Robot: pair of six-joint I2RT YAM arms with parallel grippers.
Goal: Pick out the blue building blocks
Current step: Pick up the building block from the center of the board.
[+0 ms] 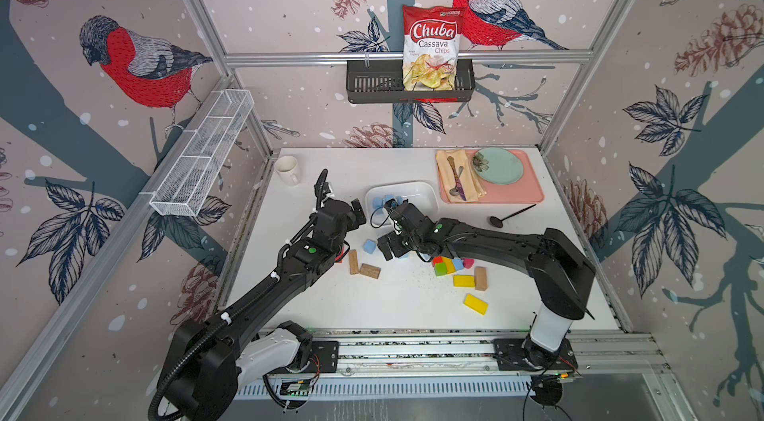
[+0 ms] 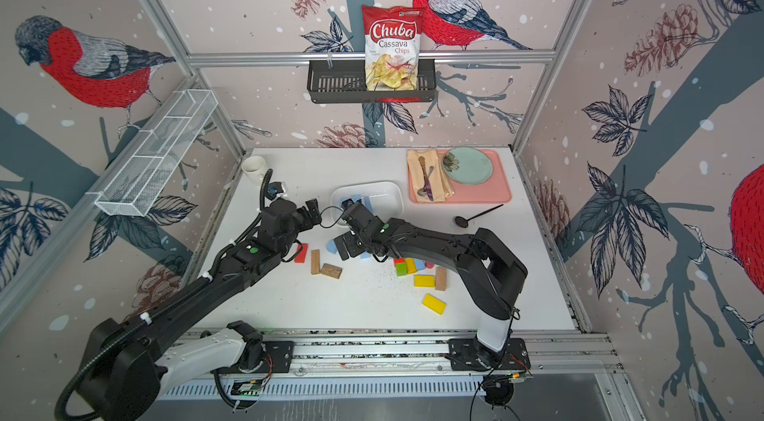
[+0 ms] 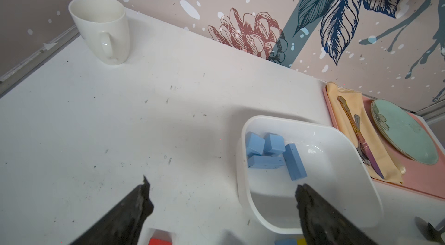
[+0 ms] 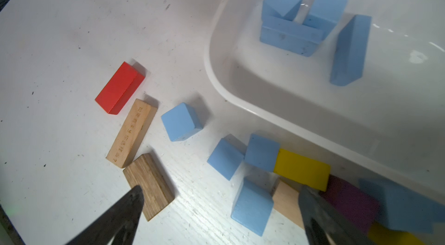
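The blue building blocks are a matte sky blue with sharp edges, their paint flecked with tiny dark marks; some are cubes, others longer bars. Four lie bunched toward one corner of the white tray: two cubes side by side, one bar flat against them, a second bar just beside. More sit on the table outside the tray; a lone blue cube rests just beside a light wooden block, and three others crowd together near the tray's outer wall, one touching a yellow block. A red block lies next to the wooden one.

The right gripper hangs over these loose blocks with its fingers spread wide and nothing between them; the left gripper is near the tray's edge, its fingers likewise wide apart and empty.

The light wooden block carries a line of engraved characters, too small to read. On the back wall a red and white bag printed "Chuba Cassava Chips" stands in a black basket; its smaller print is illegible.
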